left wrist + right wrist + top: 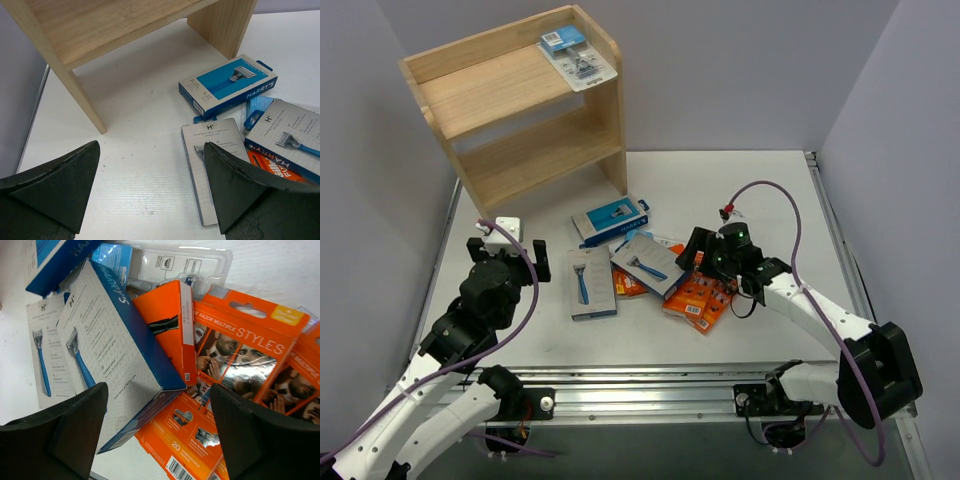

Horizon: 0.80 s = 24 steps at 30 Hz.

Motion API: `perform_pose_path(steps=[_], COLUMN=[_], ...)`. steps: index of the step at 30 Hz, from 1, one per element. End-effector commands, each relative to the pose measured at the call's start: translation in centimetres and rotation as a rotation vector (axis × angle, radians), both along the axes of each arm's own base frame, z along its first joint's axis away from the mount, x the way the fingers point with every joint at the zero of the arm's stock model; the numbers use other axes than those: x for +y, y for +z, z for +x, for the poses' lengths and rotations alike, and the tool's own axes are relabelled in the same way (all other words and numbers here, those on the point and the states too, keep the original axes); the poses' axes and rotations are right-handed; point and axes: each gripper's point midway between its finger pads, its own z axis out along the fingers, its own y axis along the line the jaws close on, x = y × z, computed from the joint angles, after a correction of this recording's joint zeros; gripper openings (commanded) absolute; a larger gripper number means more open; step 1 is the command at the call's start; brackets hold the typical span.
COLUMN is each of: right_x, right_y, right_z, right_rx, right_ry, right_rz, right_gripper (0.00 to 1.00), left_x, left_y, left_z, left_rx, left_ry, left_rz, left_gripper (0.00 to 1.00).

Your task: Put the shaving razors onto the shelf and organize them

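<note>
The wooden shelf (520, 110) stands at the back left, with one clear blister pack (578, 55) on its top tier. The other razor packs lie on the table: a blue box (610, 220), a grey box (591, 283), a grey-and-blue box (648, 263) and several orange packs (700, 298). My left gripper (506, 245) is open and empty over bare table (152, 185), left of the grey box (215, 160). My right gripper (705, 258) is open, low over the pile (157, 420); the grey-and-blue box (110, 355) and orange packs (240, 345) lie between its fingers.
The shelf's lower tier (100, 25) and its front leg (85, 100) stand just ahead of the left gripper. A second blister pack (185, 262) lies under the pile. Grey walls close in the table at left, back and right.
</note>
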Motion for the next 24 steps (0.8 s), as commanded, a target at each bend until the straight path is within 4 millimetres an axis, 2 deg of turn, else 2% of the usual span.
perform_pose_path(steps=[1, 6, 8, 10, 11, 14, 18, 19, 22, 24], right_x=[2.4, 6.1, 7.1, 8.3, 8.9, 10.6, 13.1, 13.4, 13.6, 13.0], right_y=[0.3, 1.0, 1.2, 0.7, 1.1, 1.9, 3.4, 3.1, 3.5, 3.8], right_z=[0.4, -1.0, -1.0, -1.5, -1.4, -1.9, -2.8, -2.7, -2.2, -1.3], right_rx=[-0.052, -0.100, -0.123, -0.102, -0.111, -0.121, -0.158, -0.150, -0.149, -0.164], right_ry=[0.111, 0.232, 0.247, 0.271, 0.279, 0.323, 0.403, 0.410, 0.388, 0.350], right_rz=[0.071, 0.110, 0.110, 0.132, 0.153, 0.169, 0.184, 0.177, 0.163, 0.132], right_gripper=[0.77, 0.71, 0.66, 0.47, 0.33, 0.21, 0.19, 0.20, 0.32, 0.36], left_x=[-0.1, -0.2, -0.3, -0.4, -0.5, -0.4, -0.2, -0.3, -0.5, -0.6], left_y=[2.0, 1.8, 1.7, 1.6, 1.5, 1.5, 1.6, 1.7, 1.5, 1.5], left_z=[0.1, 0.2, 0.3, 0.4, 0.4, 0.4, 0.3, 0.3, 0.4, 0.4], left_rx=[-0.037, -0.030, -0.025, -0.020, -0.017, -0.017, -0.023, -0.026, -0.016, -0.013], left_ry=[-0.007, -0.007, -0.013, -0.016, -0.018, -0.014, -0.010, -0.012, -0.021, -0.025], left_rz=[-0.017, -0.010, -0.009, -0.005, -0.004, -0.002, -0.006, -0.008, -0.005, -0.004], left_gripper=[0.94, 0.94, 0.94, 0.94, 0.94, 0.94, 0.94, 0.94, 0.94, 0.94])
